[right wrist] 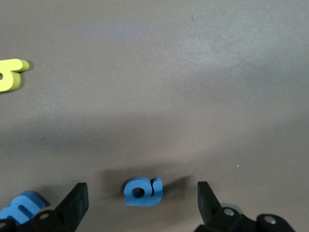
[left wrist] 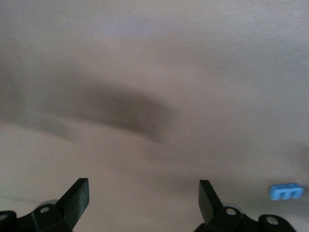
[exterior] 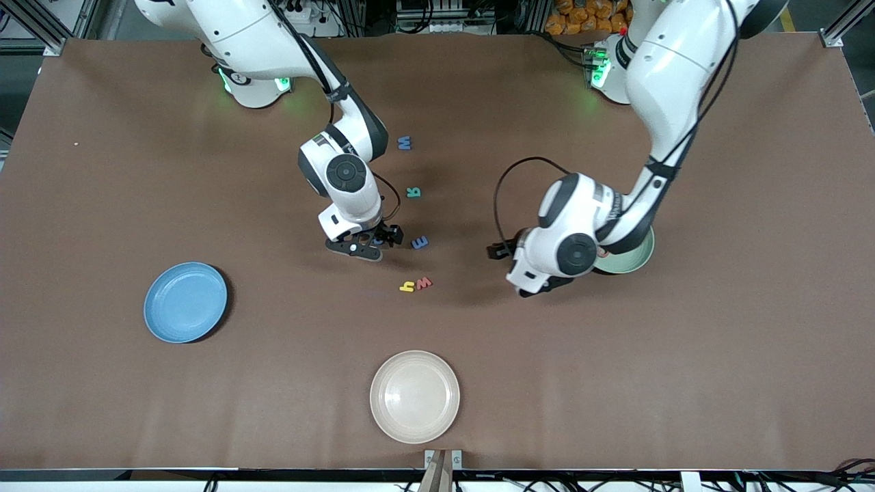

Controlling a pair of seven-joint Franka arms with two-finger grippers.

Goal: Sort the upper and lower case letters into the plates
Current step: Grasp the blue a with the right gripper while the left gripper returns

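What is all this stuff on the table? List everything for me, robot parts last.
blue plate: one, blue, toward the right arm's end of the table.
mint plate: one, pale green, partly under the left arm.
cream plate: one, cream, nearest the front camera.
foam letters: six, blue, teal, blue, yellow, red, plus a small blue one between the right gripper's fingers.
table: one, brown.
right gripper: open, low over that small blue letter.
left gripper: open, over bare table beside the mint plate.

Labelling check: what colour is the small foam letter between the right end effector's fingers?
Blue. The small blue foam letter shows best in the right wrist view.
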